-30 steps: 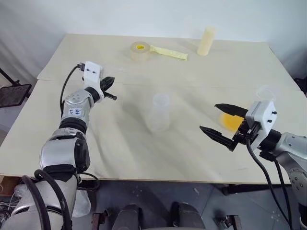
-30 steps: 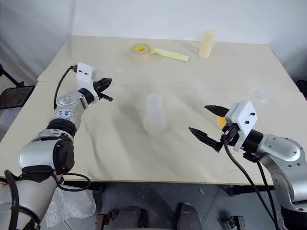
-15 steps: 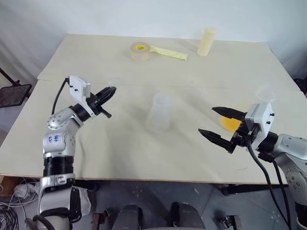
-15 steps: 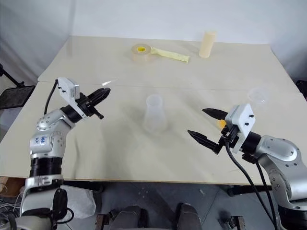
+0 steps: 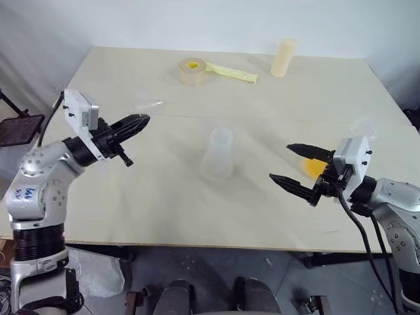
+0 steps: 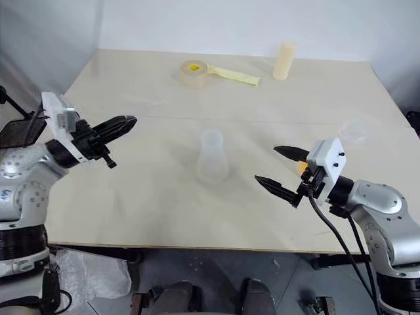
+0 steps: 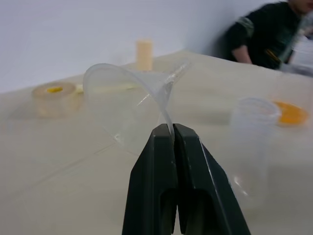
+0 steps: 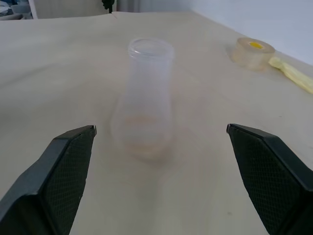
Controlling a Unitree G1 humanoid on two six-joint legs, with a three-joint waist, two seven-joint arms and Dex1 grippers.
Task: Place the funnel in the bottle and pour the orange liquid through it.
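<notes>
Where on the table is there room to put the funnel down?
Lots of bare table lies in front of the bottle, between the two tools, and on the left side. The far edge is busier, with the tape roll and cream cylinder. The right side holds the orange liquid and a clear cup.

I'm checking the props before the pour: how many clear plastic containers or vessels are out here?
3: the bottle upright at the table's middle, the funnel pinched in the left gripper, and a low cup near the table's right edge. Others may hide behind the right gripper.
</notes>
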